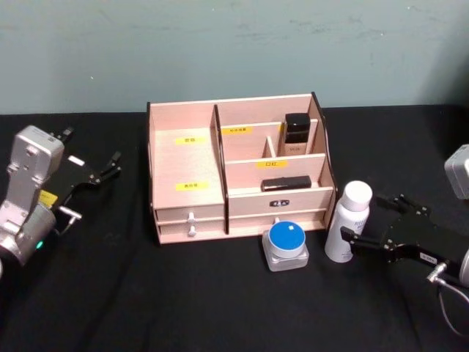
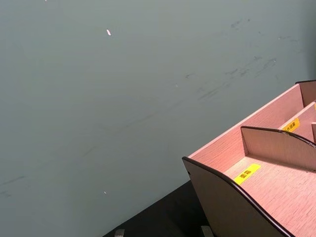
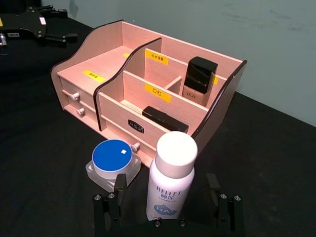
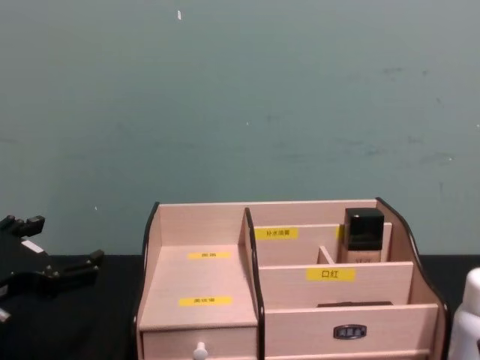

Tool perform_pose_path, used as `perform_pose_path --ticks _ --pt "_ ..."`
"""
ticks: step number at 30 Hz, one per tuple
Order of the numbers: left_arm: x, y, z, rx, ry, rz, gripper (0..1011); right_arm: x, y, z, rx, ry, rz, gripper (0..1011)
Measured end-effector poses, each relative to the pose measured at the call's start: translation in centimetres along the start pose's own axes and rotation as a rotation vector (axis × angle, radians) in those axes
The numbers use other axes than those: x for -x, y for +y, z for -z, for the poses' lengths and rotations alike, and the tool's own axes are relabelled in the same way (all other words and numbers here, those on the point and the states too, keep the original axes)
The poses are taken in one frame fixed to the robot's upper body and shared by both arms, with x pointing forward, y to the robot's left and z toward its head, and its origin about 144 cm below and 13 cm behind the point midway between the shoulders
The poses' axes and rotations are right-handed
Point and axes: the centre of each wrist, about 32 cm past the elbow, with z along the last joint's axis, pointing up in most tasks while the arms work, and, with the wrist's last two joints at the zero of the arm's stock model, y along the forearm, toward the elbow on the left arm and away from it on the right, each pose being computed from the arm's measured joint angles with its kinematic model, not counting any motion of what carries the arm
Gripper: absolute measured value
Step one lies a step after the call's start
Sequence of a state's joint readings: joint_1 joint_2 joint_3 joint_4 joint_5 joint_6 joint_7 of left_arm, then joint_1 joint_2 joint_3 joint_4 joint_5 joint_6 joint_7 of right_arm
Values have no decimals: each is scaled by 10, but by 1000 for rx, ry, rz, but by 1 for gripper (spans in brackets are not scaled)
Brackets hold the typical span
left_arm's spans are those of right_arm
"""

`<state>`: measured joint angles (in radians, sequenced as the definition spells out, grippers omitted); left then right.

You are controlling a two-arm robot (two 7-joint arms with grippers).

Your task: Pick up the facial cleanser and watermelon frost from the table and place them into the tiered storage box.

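Note:
The facial cleanser (image 1: 350, 224), a white bottle with a white cap, stands on the black table just right of the tiered storage box (image 1: 187, 158). My right gripper (image 1: 360, 217) is open at the bottle's side, and in the right wrist view its fingers (image 3: 118, 185) flank the bottle (image 3: 170, 173) without clamping it. The watermelon frost (image 1: 286, 244), a clear squat jar with a blue lid, sits in front of the box beside the bottle. My left gripper (image 1: 91, 147) hangs open and empty at the far left. The chest view shows the box (image 4: 199, 277) and the bottle's edge (image 4: 469, 315).
A black flask (image 1: 296, 133) stands in the box's back right compartment. A flat black item (image 1: 286, 183) lies in the front right tier. The left compartments (image 2: 276, 187) hold nothing. A teal wall rises behind the table.

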<state>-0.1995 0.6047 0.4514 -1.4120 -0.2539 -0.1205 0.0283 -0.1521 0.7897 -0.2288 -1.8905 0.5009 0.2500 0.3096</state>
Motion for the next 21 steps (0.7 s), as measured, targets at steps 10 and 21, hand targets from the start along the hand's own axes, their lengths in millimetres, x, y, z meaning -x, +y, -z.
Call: perform_pose_path --ticks 10,21 --pt "0 0 0 0 0 0 1001 -1 12 4 2 14 0 1000" --pt "0 0 0 0 0 0 1001 -4 25 7 -13 22 3 1000"
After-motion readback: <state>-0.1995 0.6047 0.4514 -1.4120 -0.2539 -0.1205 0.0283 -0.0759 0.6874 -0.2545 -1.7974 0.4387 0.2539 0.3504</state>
